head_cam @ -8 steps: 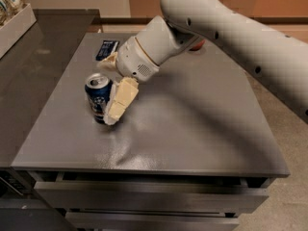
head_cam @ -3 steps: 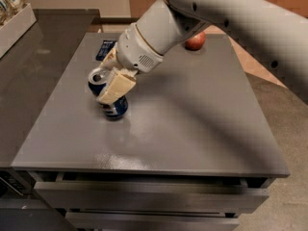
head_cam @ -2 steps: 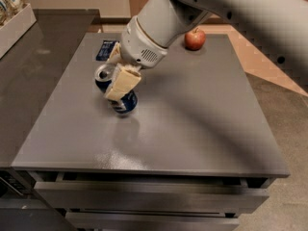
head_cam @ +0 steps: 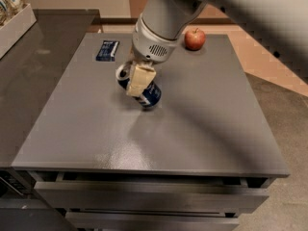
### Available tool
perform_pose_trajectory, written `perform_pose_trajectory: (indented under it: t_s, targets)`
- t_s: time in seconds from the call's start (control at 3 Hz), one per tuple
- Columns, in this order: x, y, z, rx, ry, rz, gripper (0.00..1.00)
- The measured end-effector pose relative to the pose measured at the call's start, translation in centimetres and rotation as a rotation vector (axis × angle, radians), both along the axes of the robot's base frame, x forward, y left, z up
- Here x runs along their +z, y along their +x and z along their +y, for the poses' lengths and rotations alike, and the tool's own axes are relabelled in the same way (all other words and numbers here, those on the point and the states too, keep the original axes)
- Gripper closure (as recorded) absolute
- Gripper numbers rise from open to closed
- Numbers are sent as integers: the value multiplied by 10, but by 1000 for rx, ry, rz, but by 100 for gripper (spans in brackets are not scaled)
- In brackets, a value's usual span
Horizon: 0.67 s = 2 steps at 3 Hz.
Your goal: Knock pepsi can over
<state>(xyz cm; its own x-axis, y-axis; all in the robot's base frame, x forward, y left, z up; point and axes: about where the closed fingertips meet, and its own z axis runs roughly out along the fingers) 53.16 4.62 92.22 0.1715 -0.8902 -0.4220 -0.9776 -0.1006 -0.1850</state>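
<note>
Camera view gives us the gripper (head_cam: 135, 79) at upper centre, closed on the tilted can (head_cam: 151, 94). The can is held over the table (head_cam: 202, 129), top toward upper left, with a packet (head_cam: 107, 50) and an apple (head_cam: 195, 39) farther up.

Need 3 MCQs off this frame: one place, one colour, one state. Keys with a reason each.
1. Where is the apple? A. far right of the table B. front left edge C. on the floor
2. Colour of the flat packet? A. red B. dark blue C. yellow
3. The pepsi can at the gripper is: A. upright B. tilted C. crushed flat
Key: 1 A, it sits near the far right corner. 2 B, dark blue, white print. 3 B, its silver top leans left, gripper across its middle.
</note>
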Motion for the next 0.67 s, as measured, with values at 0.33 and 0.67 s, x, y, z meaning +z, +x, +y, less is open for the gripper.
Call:
perform_pose_trajectory:
  t_s: [0.33, 0.67]
  targets:
    - [-8, 12, -20, -44, -119, -25, 86]
    - [-16, 19, -34, -64, -244, -62, 67]
